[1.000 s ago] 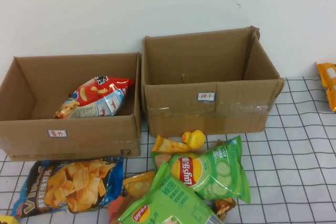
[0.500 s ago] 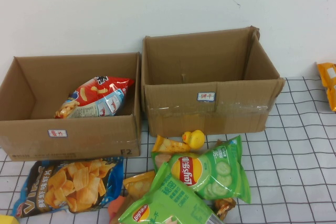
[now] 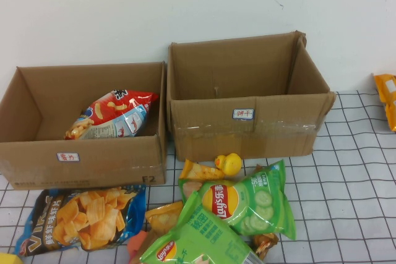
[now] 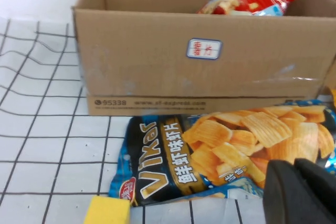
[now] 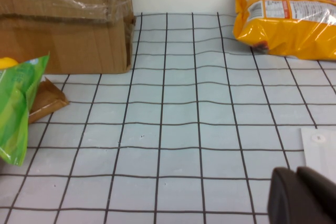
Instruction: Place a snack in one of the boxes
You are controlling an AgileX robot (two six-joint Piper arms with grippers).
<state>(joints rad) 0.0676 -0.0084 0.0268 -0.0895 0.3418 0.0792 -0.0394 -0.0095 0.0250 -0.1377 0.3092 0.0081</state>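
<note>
Nothing on the table had shifted over the last second. I saw only dark tips of the left gripper (image 4: 302, 192) and right gripper (image 5: 304, 195), lower right in each wrist view; opening unreadable. Blue chip bag (image 3: 80, 217) lay lower left, outside left box (image 3: 80, 159); no pick begun.

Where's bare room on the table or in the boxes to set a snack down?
Right box looks empty. Bare grid cloth lies right of the green Lay's bags, up to the orange bag. Crowded: in front of the left box, around the Vivat chips and rubber duck. Left gripper is short of the chips, right gripper over bare cloth.
</note>
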